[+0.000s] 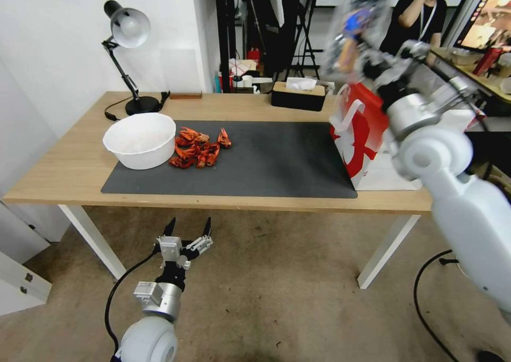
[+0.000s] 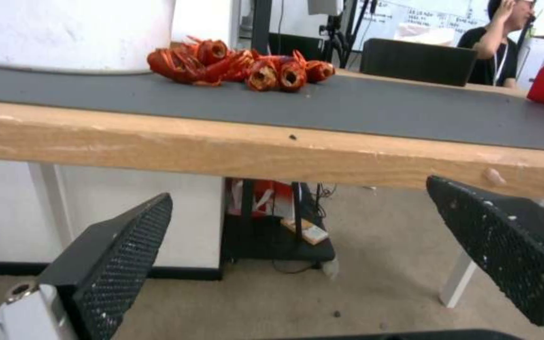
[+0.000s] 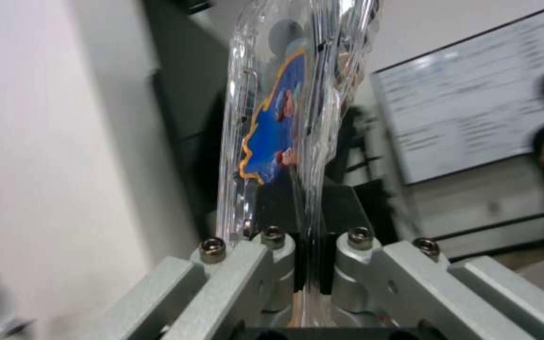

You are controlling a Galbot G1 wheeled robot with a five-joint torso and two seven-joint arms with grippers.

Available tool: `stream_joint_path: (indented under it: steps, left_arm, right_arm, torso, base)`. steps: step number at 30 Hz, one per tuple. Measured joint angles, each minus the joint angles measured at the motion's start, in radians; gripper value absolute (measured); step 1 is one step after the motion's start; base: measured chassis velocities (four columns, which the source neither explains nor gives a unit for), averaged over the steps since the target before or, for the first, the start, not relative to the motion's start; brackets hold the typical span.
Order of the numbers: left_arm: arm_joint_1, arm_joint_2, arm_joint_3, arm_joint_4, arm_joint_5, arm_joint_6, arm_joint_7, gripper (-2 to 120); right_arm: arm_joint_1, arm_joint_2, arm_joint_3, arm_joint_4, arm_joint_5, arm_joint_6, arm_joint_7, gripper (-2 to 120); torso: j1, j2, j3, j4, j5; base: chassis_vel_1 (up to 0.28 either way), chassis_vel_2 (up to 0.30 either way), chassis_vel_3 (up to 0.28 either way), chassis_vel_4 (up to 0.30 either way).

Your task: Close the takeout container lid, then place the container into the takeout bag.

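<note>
Container aloft over bag

Fingers [image 3: 278,264] of the right gripper [image 3: 307,274] pinch the takeout container [image 3: 284,118], raised above the takeout bag [image 1: 362,133] on the table [image 1: 69,165]. Left gripper [image 1: 187,229] hangs spread wide, empty, below the table edge.

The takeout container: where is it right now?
The takeout container is held aloft in the right end effector, above the takeout bag at the table's right end.
</note>
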Motion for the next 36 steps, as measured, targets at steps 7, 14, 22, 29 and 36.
stream_joint_path:
  steps: [7,14,22,29,36]
  left_arm:
    - [0.013,-0.006,0.001,-0.003,0.000,-0.003,0.001,100]
    - [0.020,-0.009,0.001,-0.003,-0.001,-0.004,-0.002,100]
    - [0.020,-0.015,0.005,-0.009,0.001,-0.004,-0.007,100]
    - [0.035,-0.012,0.005,-0.025,0.009,-0.002,0.001,100]
    - [0.035,-0.016,0.005,-0.027,0.009,0.004,-0.008,100]
  right_arm:
    - [-0.011,-0.041,0.087,-0.065,0.003,-0.026,0.061,0]
    - [-0.048,-0.055,0.127,-0.072,0.030,-0.053,0.083,0]
    - [-0.074,-0.035,0.177,-0.050,0.320,-0.144,0.176,9]
    - [-0.083,-0.022,0.203,-0.072,0.439,-0.178,0.203,37]
    - [-0.094,-0.020,0.202,-0.070,0.424,-0.182,0.185,65]
  torso:
    - [0.000,0.000,0.000,-0.0002,0.0000]
    - [0.000,0.000,0.000,0.0001,0.0000]
    - [0.000,0.000,0.000,0.0002,-0.0001]
    - [0.000,0.000,0.000,0.0001,-0.0001]
    - [0.000,0.000,0.000,0.0000,-0.0001]
  base:
    - [0.000,0.000,0.000,0.000]
    - [0.000,0.000,0.000,0.000]
    - [0.000,0.000,0.000,0.000]
    - [0.000,0.000,0.000,0.000]
    - [0.000,0.000,0.000,0.000]
